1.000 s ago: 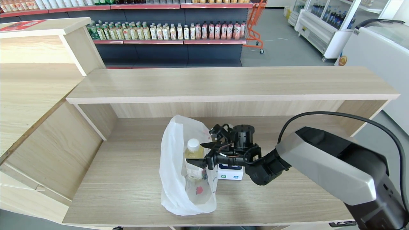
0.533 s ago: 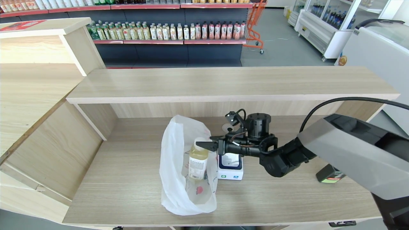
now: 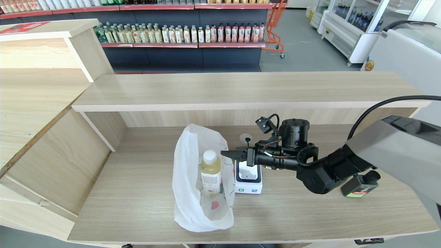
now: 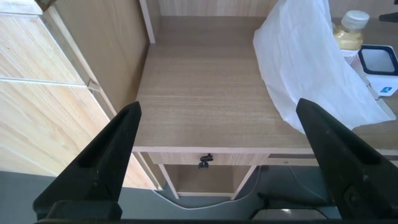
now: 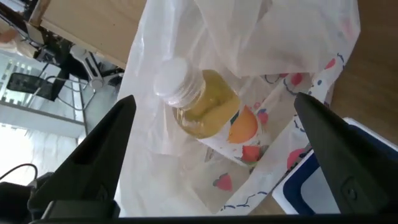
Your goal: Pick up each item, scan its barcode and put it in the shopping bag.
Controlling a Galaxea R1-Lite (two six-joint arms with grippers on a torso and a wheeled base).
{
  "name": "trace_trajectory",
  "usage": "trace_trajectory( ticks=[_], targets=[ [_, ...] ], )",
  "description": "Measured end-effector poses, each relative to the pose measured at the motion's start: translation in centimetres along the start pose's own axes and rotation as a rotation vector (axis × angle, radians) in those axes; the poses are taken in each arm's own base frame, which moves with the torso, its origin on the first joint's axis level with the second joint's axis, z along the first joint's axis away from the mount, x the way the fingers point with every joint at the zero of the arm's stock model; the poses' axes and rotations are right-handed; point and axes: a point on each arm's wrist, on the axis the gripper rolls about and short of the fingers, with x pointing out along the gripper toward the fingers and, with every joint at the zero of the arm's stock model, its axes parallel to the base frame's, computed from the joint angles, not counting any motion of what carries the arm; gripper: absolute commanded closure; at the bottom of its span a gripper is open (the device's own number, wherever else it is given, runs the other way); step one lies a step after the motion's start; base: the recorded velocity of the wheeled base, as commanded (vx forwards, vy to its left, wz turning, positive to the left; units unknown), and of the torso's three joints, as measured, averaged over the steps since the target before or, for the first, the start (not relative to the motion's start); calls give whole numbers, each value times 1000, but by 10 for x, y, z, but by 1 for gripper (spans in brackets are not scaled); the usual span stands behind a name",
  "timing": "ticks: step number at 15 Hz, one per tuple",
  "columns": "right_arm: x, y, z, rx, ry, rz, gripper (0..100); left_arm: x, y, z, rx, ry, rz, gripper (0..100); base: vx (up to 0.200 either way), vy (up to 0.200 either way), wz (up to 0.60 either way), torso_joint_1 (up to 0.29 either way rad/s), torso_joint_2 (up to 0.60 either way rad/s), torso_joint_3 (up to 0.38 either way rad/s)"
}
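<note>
Right hand [image 3: 228, 155] (spread wide) hangs beside shopping bag [image 3: 184, 179] rim.

You are at a shop checkout: beyond the jaws of the right gripper [image 3: 228, 154], a wooden counter [image 3: 248, 88] faces shelves [image 3: 179, 44] of bottled drinks, glass-door fridges [image 3: 346, 32] and an orange trolley [image 3: 275, 29]; a barcode scanner [image 3: 248, 184] sits just below the jaws.

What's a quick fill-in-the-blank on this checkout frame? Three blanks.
1. The bottle with the white cap stands upright inside the ____.
2. The right gripper hangs near the bottle with its jaws ____.
3. The dark item lying on the counter is on the robot's ____ side.

Missing words: shopping bag; open; right.
</note>
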Motion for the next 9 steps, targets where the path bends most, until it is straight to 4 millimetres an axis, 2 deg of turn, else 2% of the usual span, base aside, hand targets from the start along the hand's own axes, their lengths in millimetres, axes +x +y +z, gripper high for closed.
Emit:
trace_trajectory(
  ticks=[3, 5, 7, 9],
  targets=[
    [-4, 6, -2, 14, 16, 1, 0, 0, 0, 0, 0, 0, 0, 0, 0, 0, 0, 0, 0, 0],
    [-14, 2, -5, 29, 24, -26, 0, 0, 0, 0, 0, 0, 0, 0, 0, 0, 0, 0, 0, 0],
    [-32, -3, -12, 53, 44, -64, 0, 0, 0, 0, 0, 0, 0, 0, 0, 0, 0, 0, 0, 0],
    [-59, -11, -9, 77, 28, -123, 0, 0, 0, 0, 0, 0, 0, 0, 0, 0, 0, 0, 0, 0]
  ],
)
